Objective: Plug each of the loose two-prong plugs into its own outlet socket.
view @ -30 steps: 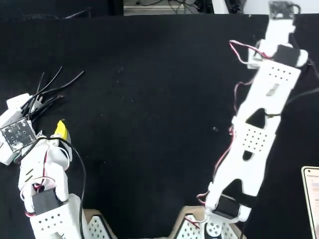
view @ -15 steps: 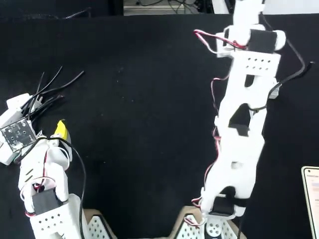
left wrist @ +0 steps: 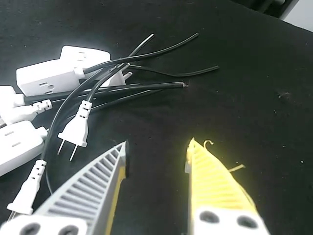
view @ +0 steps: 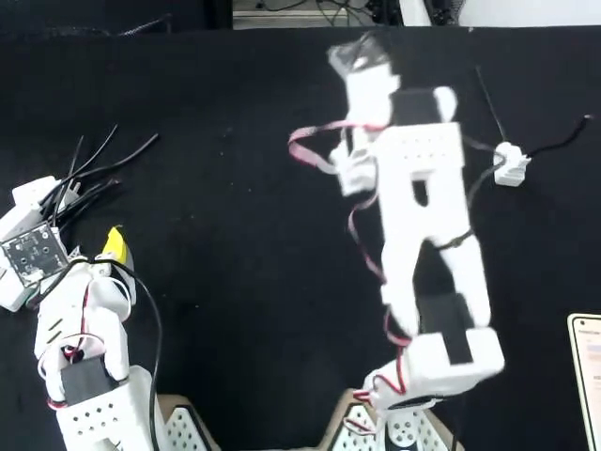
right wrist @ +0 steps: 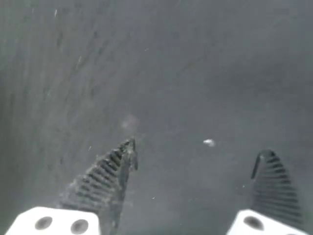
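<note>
The left gripper (left wrist: 156, 146) hovers by the table's left edge with its fingers apart. Just past them lies a white two-prong plug (left wrist: 77, 131). Its prongs point back toward the arm, and its black cord stretches away beside a white outlet block (left wrist: 54, 73). The right gripper (right wrist: 198, 149) is spread wide over the black table (view: 235, 188). A small white outlet block lies far to the right.

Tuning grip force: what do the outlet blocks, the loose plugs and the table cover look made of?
Outlet blocks: hard white plastic, smooth, slightly glossy moulded faces.
Loose plugs: white moulded plastic or rubber, ribbed collar; prongs look metal.
Table cover: matte black cloth, likely felt, holding lint specks.
</note>
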You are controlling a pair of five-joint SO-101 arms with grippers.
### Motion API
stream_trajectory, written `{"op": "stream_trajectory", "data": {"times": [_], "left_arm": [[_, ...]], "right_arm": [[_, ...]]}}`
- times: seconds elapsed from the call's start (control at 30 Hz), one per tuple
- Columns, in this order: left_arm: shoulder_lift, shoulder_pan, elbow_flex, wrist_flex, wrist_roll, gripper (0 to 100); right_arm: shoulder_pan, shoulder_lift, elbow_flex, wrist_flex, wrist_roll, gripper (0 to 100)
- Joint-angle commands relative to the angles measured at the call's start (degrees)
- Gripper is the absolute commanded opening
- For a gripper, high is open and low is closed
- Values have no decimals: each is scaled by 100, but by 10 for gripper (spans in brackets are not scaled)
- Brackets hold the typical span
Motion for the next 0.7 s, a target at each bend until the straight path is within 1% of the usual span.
{"op": "stream_trajectory", "data": {"times": [0.0, 0.1, 0.17, 0.33, 0.43, 0.5, 0.6, 0.67], "left_arm": [[-26, 57, -57, -79, -35, 205], [-26, 66, -57, -79, -35, 206], [-26, 66, -48, -79, -35, 206], [9, 31, -48, -79, -97, 206], [9, 57, -66, -79, -501, 206], [9, 22, -145, -79, -536, 206], [26, 22, -374, -70, -563, 206], [35, 22, -470, -70, -800, 206]], "right_arm": [[-448, -813, 1253, -703, -53, 331], [-747, -1429, 2325, -1196, -44, 290], [-941, -1895, 3143, -1662, -53, 286], [-1512, -3011, 5358, -3560, -413, 283], [-1679, -3705, 6422, -4484, -290, 283], [-1705, -4066, 7029, -5037, -325, 279], [-1890, -4418, 7697, -5705, -440, 211], [-1960, -4532, 7873, -5890, -440, 150]]}}
